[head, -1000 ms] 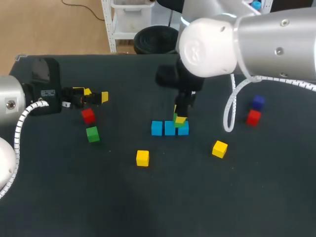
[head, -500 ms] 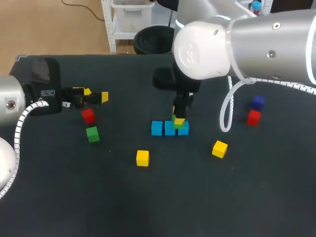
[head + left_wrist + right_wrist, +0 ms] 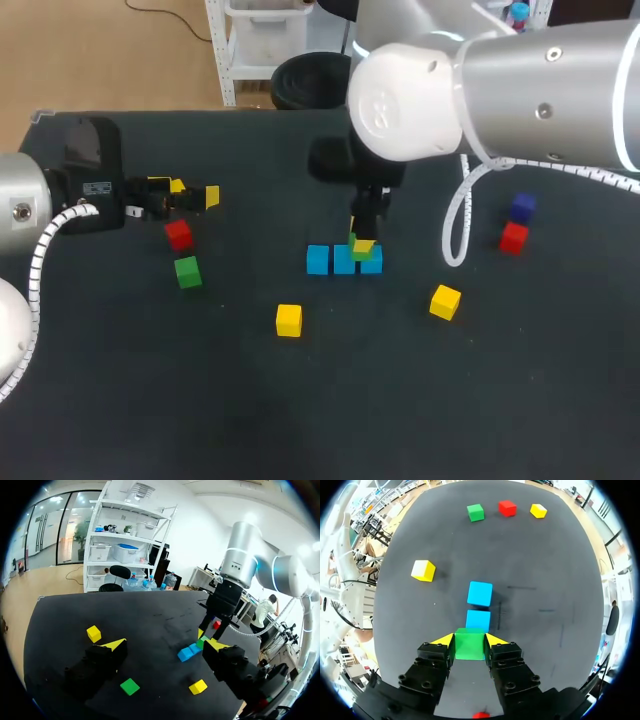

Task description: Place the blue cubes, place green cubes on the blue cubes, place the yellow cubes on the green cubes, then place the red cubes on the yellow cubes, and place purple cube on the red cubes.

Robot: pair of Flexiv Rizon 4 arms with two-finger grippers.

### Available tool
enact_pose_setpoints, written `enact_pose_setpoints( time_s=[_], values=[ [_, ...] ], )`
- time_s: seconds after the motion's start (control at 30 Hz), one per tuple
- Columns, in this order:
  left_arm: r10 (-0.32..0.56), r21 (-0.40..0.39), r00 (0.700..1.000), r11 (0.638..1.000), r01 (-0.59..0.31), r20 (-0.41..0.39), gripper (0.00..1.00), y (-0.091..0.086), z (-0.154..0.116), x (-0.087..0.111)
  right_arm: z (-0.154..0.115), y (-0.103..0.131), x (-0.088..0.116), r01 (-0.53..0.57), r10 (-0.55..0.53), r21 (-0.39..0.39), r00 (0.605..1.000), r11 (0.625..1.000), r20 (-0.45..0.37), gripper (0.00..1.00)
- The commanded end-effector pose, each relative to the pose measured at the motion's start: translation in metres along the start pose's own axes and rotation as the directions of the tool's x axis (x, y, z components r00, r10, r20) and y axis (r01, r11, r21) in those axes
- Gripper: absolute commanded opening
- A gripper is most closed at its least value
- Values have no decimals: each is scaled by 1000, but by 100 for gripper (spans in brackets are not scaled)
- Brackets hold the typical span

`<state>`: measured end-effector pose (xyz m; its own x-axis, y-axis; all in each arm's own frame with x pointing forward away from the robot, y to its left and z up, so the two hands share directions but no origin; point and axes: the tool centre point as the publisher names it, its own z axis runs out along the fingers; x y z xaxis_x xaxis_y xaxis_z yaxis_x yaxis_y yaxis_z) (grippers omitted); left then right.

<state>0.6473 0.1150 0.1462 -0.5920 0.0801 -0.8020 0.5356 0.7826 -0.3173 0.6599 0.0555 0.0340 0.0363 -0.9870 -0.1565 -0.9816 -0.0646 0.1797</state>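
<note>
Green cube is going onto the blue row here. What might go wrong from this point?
1. The right hand is shut on the green cube over the end of the blue cubes. Whether it sits square on the end one is hidden, so if released off-centre it might tip off.
2. The hand is close by the next blue cube; opening might nudge the row out of line.
</note>
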Motion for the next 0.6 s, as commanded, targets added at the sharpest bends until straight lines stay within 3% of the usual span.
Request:
enact_pose_setpoints(
  time_s=[0.03, 0.6],
  values=[
    [1, 7, 1000, 1000, -1, 7, 100, 2, -1, 1, 0, 1, 1, -1, 1, 2, 1000, 1000, 1, 0],
    [1, 7, 1000, 1000, -1, 7, 100, 2, -1, 1, 2, 0, 1, 3, -3, -4, 1000, 1000, -2, 0]
  ],
)
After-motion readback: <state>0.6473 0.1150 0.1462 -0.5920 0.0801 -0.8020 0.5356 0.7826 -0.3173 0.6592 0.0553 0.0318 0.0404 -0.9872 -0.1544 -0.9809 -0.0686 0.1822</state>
